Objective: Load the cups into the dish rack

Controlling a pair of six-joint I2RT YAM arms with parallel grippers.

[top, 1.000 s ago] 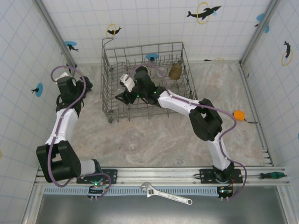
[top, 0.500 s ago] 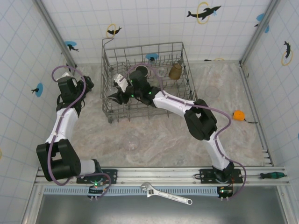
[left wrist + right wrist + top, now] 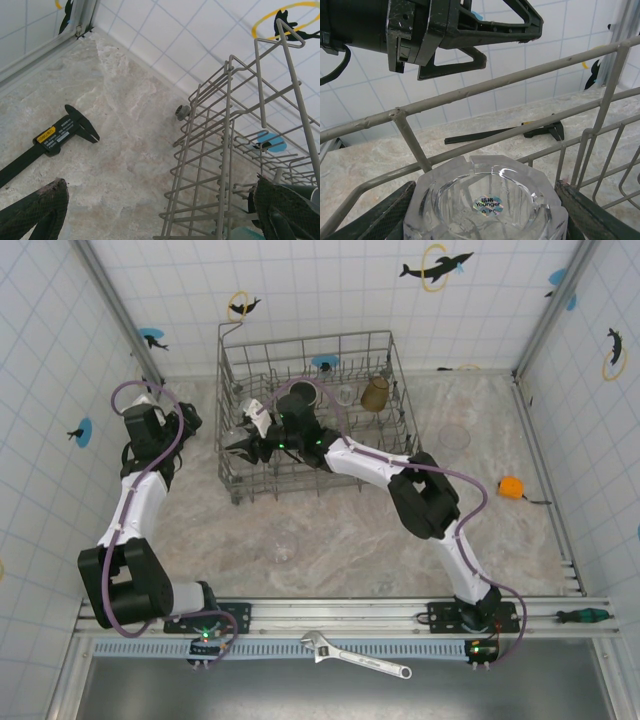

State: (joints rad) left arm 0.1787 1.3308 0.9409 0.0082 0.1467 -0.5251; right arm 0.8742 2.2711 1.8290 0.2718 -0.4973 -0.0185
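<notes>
The grey wire dish rack (image 3: 305, 339) stands at the back of the table. Inside it, my right gripper (image 3: 241, 443) is shut on a clear faceted glass (image 3: 485, 200) close to the rack's left wall (image 3: 470, 92); its fingers (image 3: 370, 217) press both sides of the glass. A black mug (image 3: 297, 398), a small clear glass (image 3: 345, 394) and an amber tumbler (image 3: 375, 393) sit along the rack's far side. Two clear glasses (image 3: 283, 543) (image 3: 454, 436) stand on the table. My left gripper (image 3: 188, 423) (image 3: 160, 215) is open, just outside the rack's left wall, holding nothing.
A black caliper (image 3: 55, 137) (image 3: 505, 134) lies on the table left of the rack. A small orange round object (image 3: 512, 486) rests at the right. A wrench (image 3: 356, 655) and a screwdriver (image 3: 583, 616) lie by the front rail. Tiled walls close in three sides.
My right gripper has carried the clear glass leftward inside the rack, a short way toward its left wall. The left arm has stayed still.
</notes>
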